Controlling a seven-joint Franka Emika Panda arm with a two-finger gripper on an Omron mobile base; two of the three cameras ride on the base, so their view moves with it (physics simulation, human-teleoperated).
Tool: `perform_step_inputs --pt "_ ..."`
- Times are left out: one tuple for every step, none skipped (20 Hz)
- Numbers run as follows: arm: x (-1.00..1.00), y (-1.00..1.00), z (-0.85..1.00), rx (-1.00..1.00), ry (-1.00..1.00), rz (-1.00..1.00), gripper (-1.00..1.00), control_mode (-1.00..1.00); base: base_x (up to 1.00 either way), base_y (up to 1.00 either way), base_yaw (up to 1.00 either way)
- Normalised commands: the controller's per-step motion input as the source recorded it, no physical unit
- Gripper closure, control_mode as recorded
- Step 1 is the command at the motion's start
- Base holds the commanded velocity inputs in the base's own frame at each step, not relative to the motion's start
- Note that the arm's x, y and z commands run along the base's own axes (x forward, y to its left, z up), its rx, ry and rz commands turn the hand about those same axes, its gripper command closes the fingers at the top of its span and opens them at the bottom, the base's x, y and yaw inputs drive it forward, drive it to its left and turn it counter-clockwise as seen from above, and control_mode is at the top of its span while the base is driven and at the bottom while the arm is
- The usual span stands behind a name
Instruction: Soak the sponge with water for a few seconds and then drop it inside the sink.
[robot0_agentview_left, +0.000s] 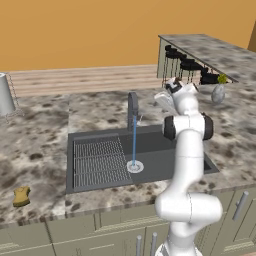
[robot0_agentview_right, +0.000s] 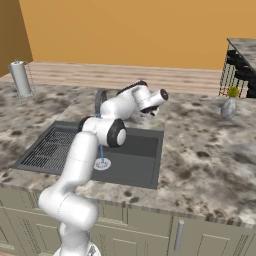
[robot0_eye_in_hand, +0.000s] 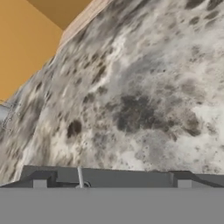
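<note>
The sponge (robot0_agentview_left: 21, 196), a small yellow-orange block, lies on the speckled counter near its front edge, left of the sink (robot0_agentview_left: 155, 167). The sink is a dark grey basin with a ribbed grate (robot0_agentview_left: 97, 160) in its left half. A thin blue stream of water (robot0_agentview_left: 134, 142) runs from the grey faucet (robot0_agentview_left: 132, 107) down to the round drain (robot0_agentview_left: 135, 166). My gripper (robot0_agentview_left: 163, 100) hangs above the back right of the sink, far from the sponge. In the hand view its fingertips (robot0_eye_in_hand: 39, 183) stand wide apart, open and empty, over the counter behind the sink.
A paper towel roll in a wire holder (robot0_agentview_left: 5, 95) stands at the far left of the counter. A grey vase with a small plant (robot0_agentview_left: 218, 92) is at the right. Black bar stools (robot0_agentview_left: 187, 65) line a second counter behind.
</note>
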Motion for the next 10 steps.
perform_step_inputs --pt "-0.47 -0.26 0.12 -0.03 0.07 -0.07 -1.0 -1.0 0.0 0.0 0.0" --pt "-0.49 -0.29 0.12 -0.02 0.07 -0.07 -1.0 -1.0 0.0 0.0 0.0" --pt "-0.53 -0.26 0.04 0.0 0.04 -0.07 -1.0 -1.0 0.0 0.0 0.0" --pt "-0.59 -0.24 0.01 0.0 0.03 -0.07 -1.0 -1.0 0.0 0.0 0.0" --pt "-0.64 -0.17 0.01 0.0 0.01 -0.05 -1.0 -1.0 0.0 0.0 0.0" --pt "-0.74 -0.03 0.02 0.0 0.0 -0.05 -1.0 -1.0 0.0 0.0 0.0" --pt "-0.76 0.0 0.0 0.0 0.0 -0.04 -1.0 -1.0 0.0 0.0 0.0" --pt "-0.83 0.0 0.0 0.0 0.0 -0.04 -1.0 -1.0 0.0 0.0 0.0" --pt "-0.89 -0.02 0.0 0.0 0.0 -0.04 -1.0 -1.0 0.0 0.0 0.0" --pt "-0.91 -0.04 0.0 0.0 0.0 -0.03 -1.0 -1.0 0.0 0.0 0.0"
